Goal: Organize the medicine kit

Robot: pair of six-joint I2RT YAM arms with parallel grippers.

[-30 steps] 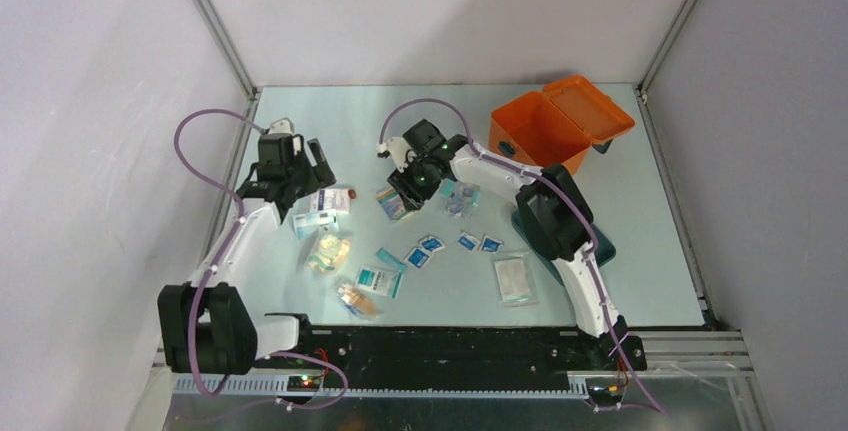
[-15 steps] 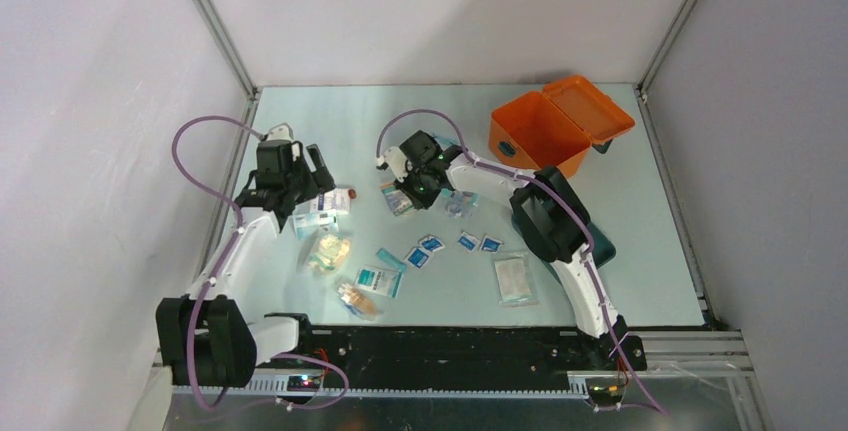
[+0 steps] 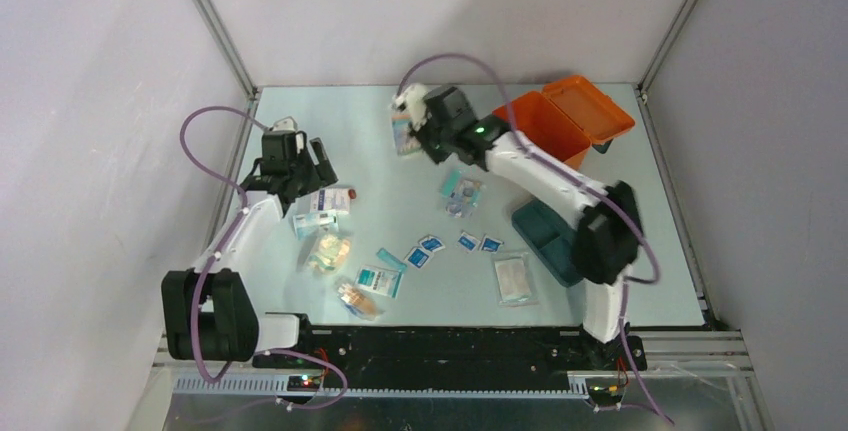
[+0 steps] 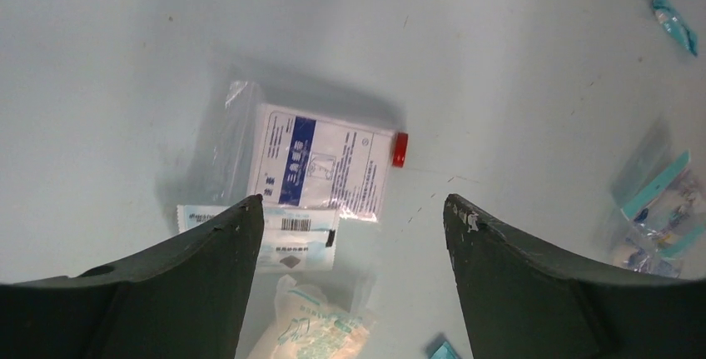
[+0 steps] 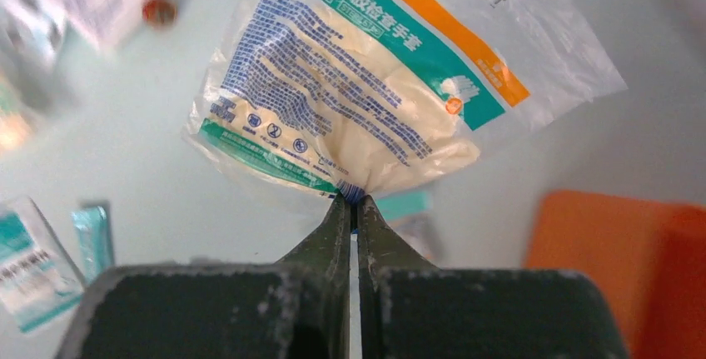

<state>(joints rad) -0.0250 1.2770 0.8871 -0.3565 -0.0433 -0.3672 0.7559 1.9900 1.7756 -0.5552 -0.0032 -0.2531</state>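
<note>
**Right gripper [image 5: 351,201] pinched tight on one corner of a printed packet [image 5: 358,101], raised above the table [image 3: 340,111].**
The thin corner hold lets the packet swing, so the carry to the open orange medicine kit [image 3: 545,131], just right at the far side, is best slow, with release low inside. The left gripper [image 4: 351,202] hangs with its jaws apart over a red-capped sachet [image 4: 325,159].

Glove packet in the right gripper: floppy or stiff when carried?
Probably floppy: the glove packet is a soft, crinkled film pouch, pinched only at one edge by the right gripper. Likely light, since that thin pinch alone carries it. The glossy film may slip.
</note>
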